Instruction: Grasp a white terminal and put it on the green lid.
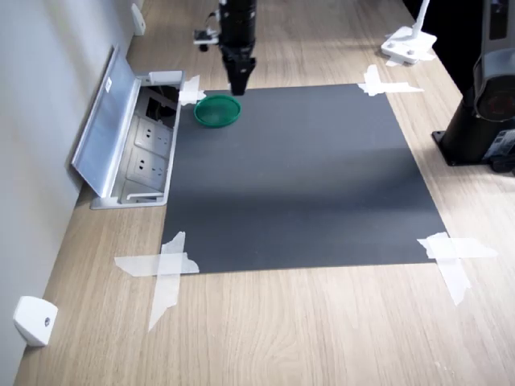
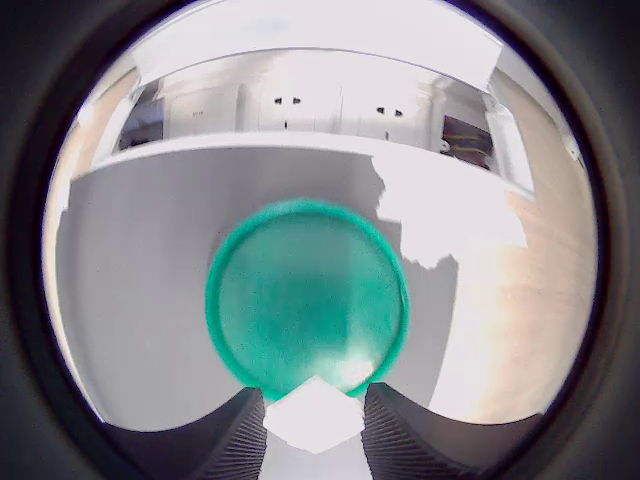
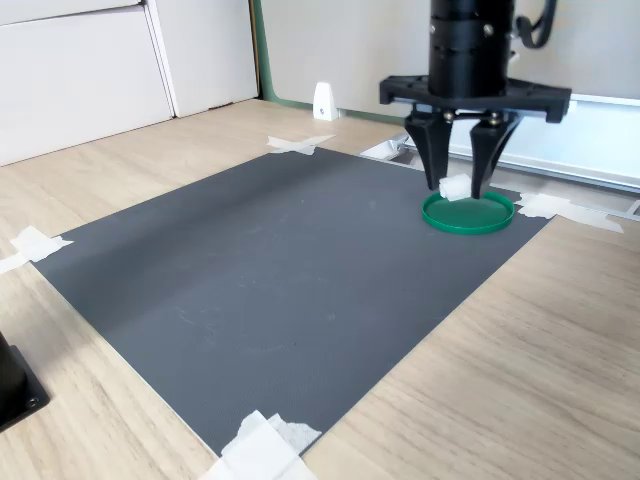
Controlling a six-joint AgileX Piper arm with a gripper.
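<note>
Going left to right in the first exterior view: a white wedge-shaped piece (image 1: 35,320) sits at the near left corner of the wooden table (image 1: 306,338), then an open recessed socket box (image 1: 141,157) with its metal flap raised, then the dark grey mat (image 1: 298,177) taped down at its corners. The green lid (image 1: 217,111) lies flat on the mat's far left corner, just beside a strip of white tape (image 1: 190,91). The gripper (image 1: 240,85) hangs directly over the lid's edge, pointing down. In the second exterior view the white terminal (image 3: 455,187) is pinched between the two fingertips, held above the lid (image 3: 467,212) and not resting on it. The wrist view confirms it: the terminal (image 2: 314,415) is clamped between the ribbed finger pads (image 2: 238,440), with the lid (image 2: 306,300) just beyond. A black base (image 1: 483,121) stands at the first exterior view's right.
</note>
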